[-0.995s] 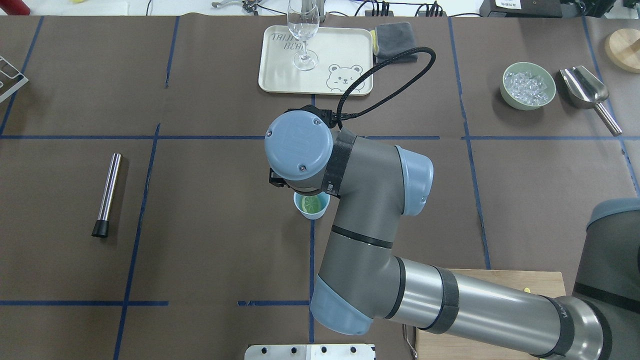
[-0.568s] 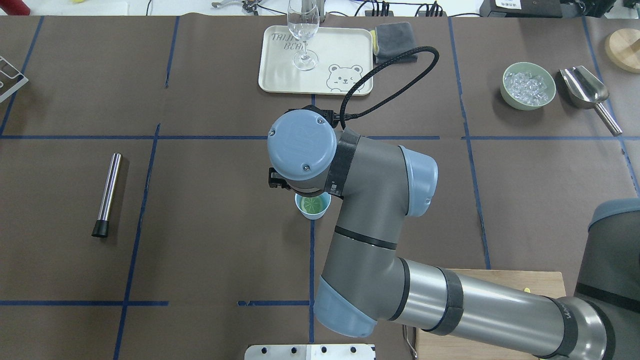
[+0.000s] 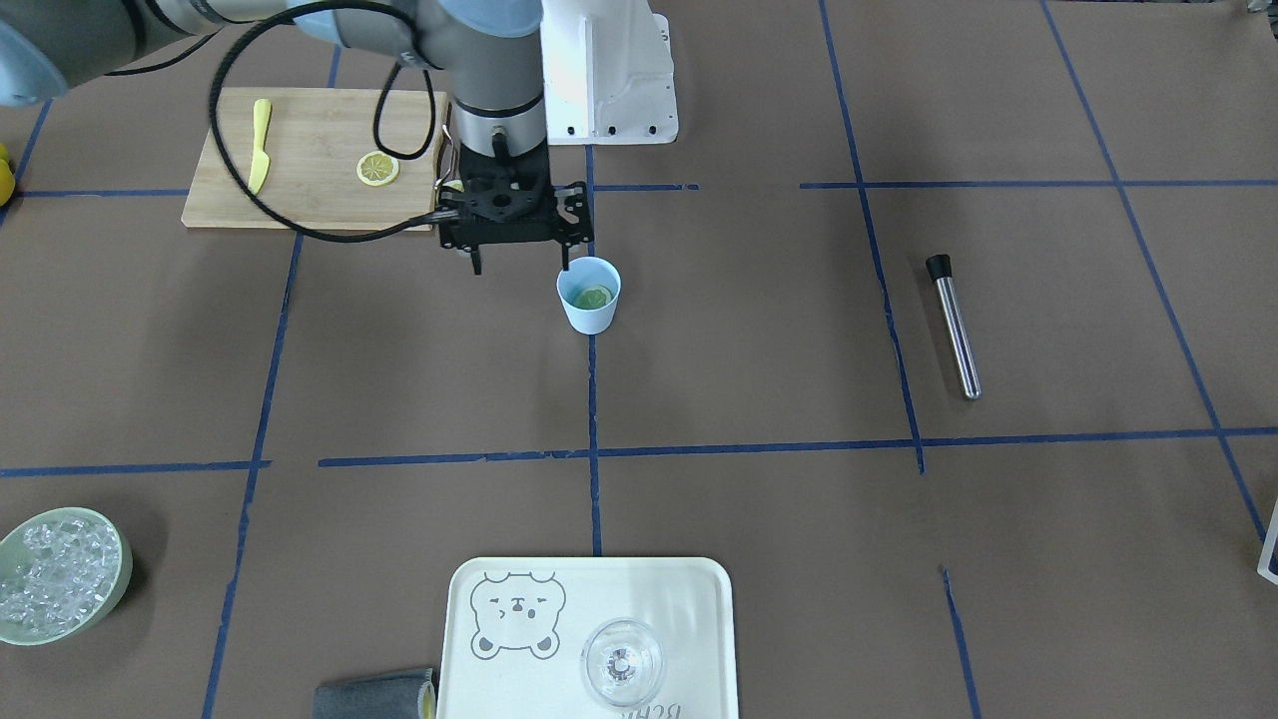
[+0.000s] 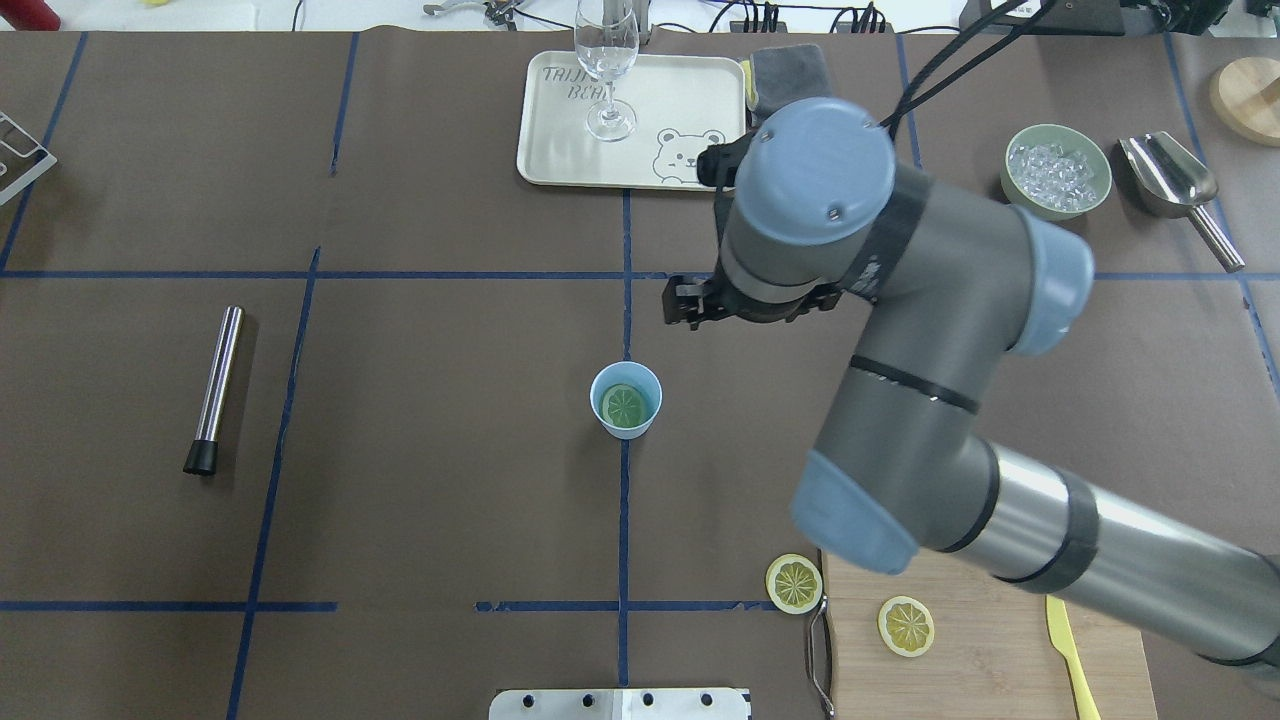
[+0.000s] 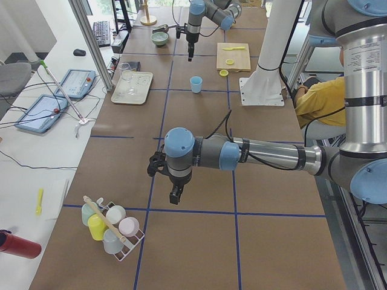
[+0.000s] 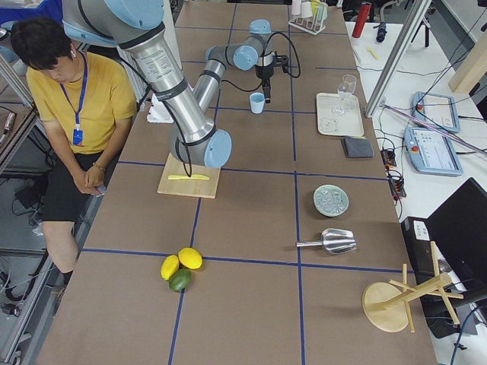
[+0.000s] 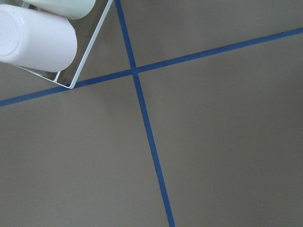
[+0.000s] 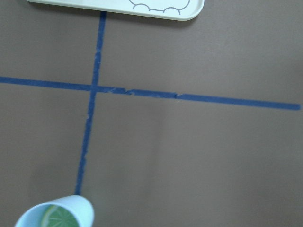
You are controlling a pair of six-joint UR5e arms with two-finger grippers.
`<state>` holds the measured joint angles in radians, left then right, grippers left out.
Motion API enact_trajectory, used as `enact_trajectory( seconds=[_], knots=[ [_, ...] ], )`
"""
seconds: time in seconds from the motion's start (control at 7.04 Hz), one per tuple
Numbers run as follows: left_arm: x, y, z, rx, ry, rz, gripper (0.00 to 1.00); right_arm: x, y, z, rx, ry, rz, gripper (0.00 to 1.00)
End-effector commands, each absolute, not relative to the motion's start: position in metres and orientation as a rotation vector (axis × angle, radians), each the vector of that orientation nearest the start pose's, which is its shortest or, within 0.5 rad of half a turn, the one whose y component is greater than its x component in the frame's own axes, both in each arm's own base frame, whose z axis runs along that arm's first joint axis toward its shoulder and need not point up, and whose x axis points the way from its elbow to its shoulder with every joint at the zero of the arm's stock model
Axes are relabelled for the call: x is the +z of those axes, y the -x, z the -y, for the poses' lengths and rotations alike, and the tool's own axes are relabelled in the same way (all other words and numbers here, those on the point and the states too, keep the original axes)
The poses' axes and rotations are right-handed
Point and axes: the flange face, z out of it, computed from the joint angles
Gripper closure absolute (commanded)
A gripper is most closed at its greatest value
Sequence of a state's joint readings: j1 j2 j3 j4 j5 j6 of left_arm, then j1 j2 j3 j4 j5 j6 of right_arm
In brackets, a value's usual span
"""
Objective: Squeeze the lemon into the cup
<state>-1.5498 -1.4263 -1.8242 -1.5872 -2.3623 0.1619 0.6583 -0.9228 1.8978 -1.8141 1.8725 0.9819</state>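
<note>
The light-blue cup [image 4: 626,400] stands upright at the table's middle on a blue tape line. A lemon slice [image 4: 624,405] lies flat inside it, face up. Both also show in the front view, the cup [image 3: 589,295] with the slice [image 3: 595,297] in it, and at the bottom left of the right wrist view [image 8: 54,213]. My right gripper [image 3: 521,265] is open and empty, raised above the table beside the cup, toward my right. My left gripper [image 5: 174,196] hangs over bare table far to my left; I cannot tell whether it is open.
Two more lemon slices [image 4: 794,583] [image 4: 906,626] and a yellow knife [image 4: 1070,650] lie at the wooden board [image 3: 319,130]. Also on the table: a tray [image 4: 640,120] with a glass [image 4: 607,60], an ice bowl [image 4: 1057,172], a scoop [image 4: 1170,180], a metal muddler [image 4: 215,385], a cup rack [image 5: 112,229].
My right arm has swung away from above the cup, to the right and farther out. The cup with the slice inside is now uncovered and has not moved.
</note>
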Motion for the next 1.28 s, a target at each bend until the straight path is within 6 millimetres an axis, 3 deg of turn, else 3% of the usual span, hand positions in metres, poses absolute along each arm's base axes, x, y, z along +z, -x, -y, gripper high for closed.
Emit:
enact_trajectory(
  seconds=[0.0, 0.14, 0.28, 0.43, 0.57, 0.71, 0.99, 1.14],
  knots=[
    [0.583, 0.052, 0.444, 0.247, -0.241, -0.780, 0.00, 0.240, 0.297, 0.519, -0.197, -0.206, 0.765, 0.00],
    [0.577, 0.052, 0.451, 0.257, -0.257, -0.770, 0.00, 0.288, 0.239, 0.539, -0.237, -0.221, 0.711, 0.00],
    [0.579, 0.052, 0.451, 0.261, -0.256, -0.779, 0.00, 0.333, 0.186, 0.545, -0.229, -0.199, 0.685, 0.00],
    [0.590, 0.052, 0.446, 0.253, -0.239, -0.782, 0.00, 0.390, 0.147, 0.527, -0.203, -0.155, 0.644, 0.00],
    [0.585, 0.054, 0.445, 0.256, -0.251, -0.779, 0.00, 0.442, 0.110, 0.506, -0.133, -0.080, 0.610, 0.00],
    [0.585, 0.055, 0.445, 0.260, -0.254, -0.777, 0.00, 0.493, 0.053, 0.486, -0.030, -0.019, 0.582, 0.00],
    [0.559, 0.048, 0.458, 0.293, -0.294, -0.764, 0.00, 0.545, -0.039, 0.451, -0.103, -0.040, 0.620, 0.00],
    [0.554, 0.026, 0.466, 0.325, -0.280, -0.772, 0.00, 0.569, -0.058, 0.428, -0.149, -0.031, 0.620, 0.00]
  ],
)
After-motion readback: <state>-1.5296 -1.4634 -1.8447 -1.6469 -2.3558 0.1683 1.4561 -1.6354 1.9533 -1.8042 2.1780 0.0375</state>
